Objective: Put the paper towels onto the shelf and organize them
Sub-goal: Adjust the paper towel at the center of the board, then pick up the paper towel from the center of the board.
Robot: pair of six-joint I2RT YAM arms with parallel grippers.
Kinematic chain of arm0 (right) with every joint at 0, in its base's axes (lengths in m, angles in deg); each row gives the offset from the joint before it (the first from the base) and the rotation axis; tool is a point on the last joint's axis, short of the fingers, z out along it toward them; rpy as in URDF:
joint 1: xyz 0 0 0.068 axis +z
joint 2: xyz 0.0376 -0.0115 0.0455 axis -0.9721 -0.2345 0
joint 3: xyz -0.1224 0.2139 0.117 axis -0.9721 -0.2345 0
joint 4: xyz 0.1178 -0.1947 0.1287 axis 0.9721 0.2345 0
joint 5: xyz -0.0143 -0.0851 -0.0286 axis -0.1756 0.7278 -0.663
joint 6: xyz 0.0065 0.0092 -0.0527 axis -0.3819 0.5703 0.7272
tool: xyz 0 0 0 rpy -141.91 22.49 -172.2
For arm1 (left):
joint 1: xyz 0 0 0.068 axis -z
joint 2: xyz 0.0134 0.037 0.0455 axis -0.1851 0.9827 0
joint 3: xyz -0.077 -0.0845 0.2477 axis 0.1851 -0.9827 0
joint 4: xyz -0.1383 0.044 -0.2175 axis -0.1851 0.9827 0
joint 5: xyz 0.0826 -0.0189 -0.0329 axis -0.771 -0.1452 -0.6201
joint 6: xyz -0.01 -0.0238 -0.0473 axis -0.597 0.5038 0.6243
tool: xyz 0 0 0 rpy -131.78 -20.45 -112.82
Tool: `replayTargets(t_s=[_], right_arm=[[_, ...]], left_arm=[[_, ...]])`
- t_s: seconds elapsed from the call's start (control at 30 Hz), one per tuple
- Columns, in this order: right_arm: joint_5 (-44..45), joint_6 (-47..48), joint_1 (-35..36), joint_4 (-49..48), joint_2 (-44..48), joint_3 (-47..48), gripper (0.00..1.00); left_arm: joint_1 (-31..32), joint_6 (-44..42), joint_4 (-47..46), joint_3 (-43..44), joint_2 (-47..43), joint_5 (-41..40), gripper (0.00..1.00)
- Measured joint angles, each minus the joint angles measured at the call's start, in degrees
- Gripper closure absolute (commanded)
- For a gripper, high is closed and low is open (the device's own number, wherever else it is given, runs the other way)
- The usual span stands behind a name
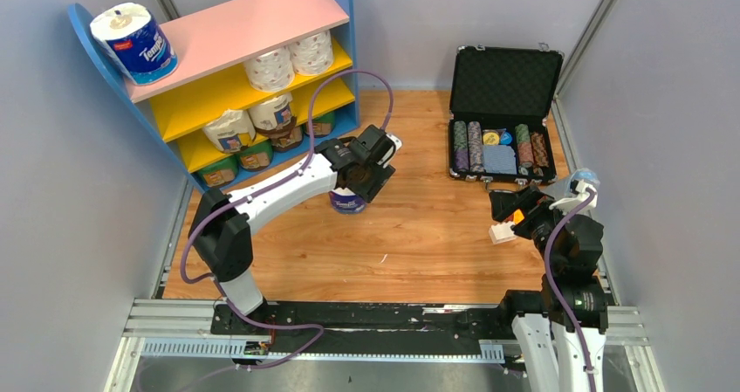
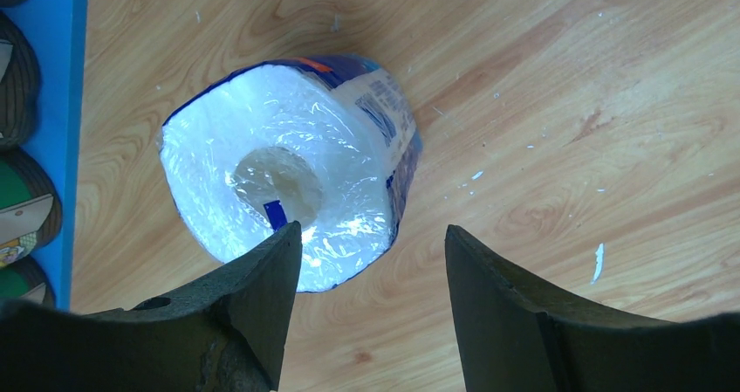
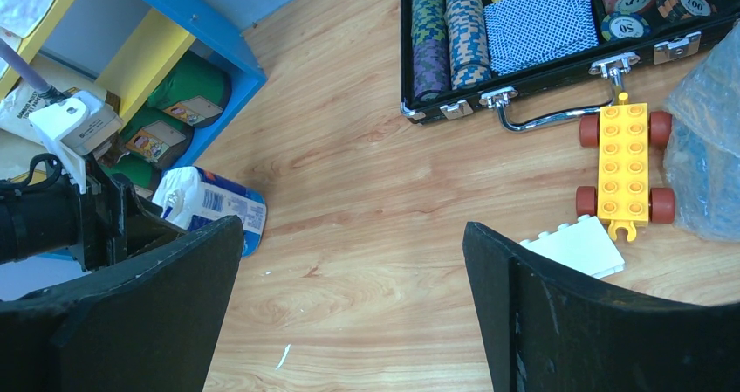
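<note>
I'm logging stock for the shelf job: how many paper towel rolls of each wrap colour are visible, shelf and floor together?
Blue-white printed rolls: 2
Bare white rolls: 2
Cream-wrapped rolls: 2
Green-wrapped rolls: 4
Total: 10 visible
</note>
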Motion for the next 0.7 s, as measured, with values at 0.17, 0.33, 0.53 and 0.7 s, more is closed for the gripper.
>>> replayTargets(t_s=[0.17, 0.33, 0.53, 0.7], right_arm=[[-0.1, 0.0, 0.0, -0.1, 0.3, -0.1, 0.00], [-0.4, 0.0, 0.0, -0.5, 0.8, -0.3, 0.00], [-0.4, 0.0, 0.0, -0.9, 1.1, -0.5, 0.00], [-0.5, 0.0, 0.0, -0.9, 1.2, -0.5, 0.00]], left_arm=[[-0.7, -2.2, -0.5, 0.0, 0.0, 0.7, 0.32], [-1.5, -3.6, -2.0, -0.3, 0.1, 1.9, 0.33], [-2.1, -3.9, -2.8, -1.1, 1.6, 2.4, 0.34], [-2.7, -3.8, -2.9, -1.2, 3.4, 2.4, 0.39]])
